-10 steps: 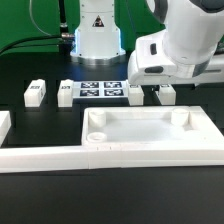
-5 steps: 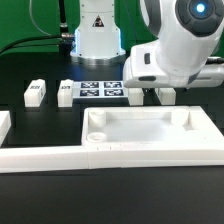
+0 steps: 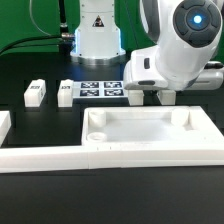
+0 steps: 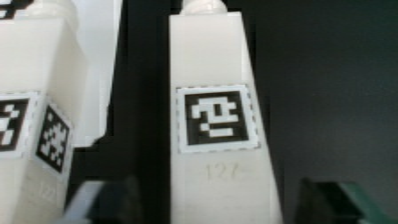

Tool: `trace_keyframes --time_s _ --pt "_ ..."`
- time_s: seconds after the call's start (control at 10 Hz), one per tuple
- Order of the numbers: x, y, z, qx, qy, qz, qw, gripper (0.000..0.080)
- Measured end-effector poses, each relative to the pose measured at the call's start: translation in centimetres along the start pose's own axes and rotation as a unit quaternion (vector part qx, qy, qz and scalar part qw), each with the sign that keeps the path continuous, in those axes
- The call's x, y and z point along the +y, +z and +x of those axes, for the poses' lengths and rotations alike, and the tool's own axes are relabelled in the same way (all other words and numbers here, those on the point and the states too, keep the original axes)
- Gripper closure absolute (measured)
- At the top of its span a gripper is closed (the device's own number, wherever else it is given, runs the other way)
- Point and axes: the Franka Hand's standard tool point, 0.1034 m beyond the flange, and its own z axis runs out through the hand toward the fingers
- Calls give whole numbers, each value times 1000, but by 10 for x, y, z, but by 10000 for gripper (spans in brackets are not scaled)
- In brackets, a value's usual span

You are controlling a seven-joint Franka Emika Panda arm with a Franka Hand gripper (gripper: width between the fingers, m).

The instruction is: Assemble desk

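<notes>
One leg block point(image 4: 217, 110) sits between the jaws of my gripper point(image 4: 217, 205), a gap on each side. The jaws are partly open and hold nothing. A second leg block point(image 4: 32, 120) is just beside the gripper. The tabletop point(image 3: 150, 140) lies near it.

Square tag point(image 4: 217, 117) on leg block point(image 4: 222, 190); faint digits beneath, unreadable. Triangular sign point(image 3: 96, 21) on robot base point(image 3: 97, 42).

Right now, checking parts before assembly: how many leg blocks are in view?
4. Exterior view's left of the marker board: leg blocks. Its right, by the end effector: two more.
</notes>
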Motion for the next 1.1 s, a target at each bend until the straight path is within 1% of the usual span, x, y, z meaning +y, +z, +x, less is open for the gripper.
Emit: trace_keyframes --time_s 0.1,0.2,0.6,0.7,0.8,0.9,1.0,1.1 --pt "0 0 0 0 0 0 1000 404" --pt "0 0 0 0 0 0 1000 514" --pt "0 0 0 0 0 0 1000 514" --pt "0 -2 -3 -6 1 -1 1000 514" --pt "-4 -27 -17 -28 -3 -5 1000 514" --pt "-9 -67 -22 -21 -9 -2 1000 514" --pt "-13 -89 -26 -10 -7 8 1000 514" --pt "-15 -118 -39 -6 -9 9 1000 514"
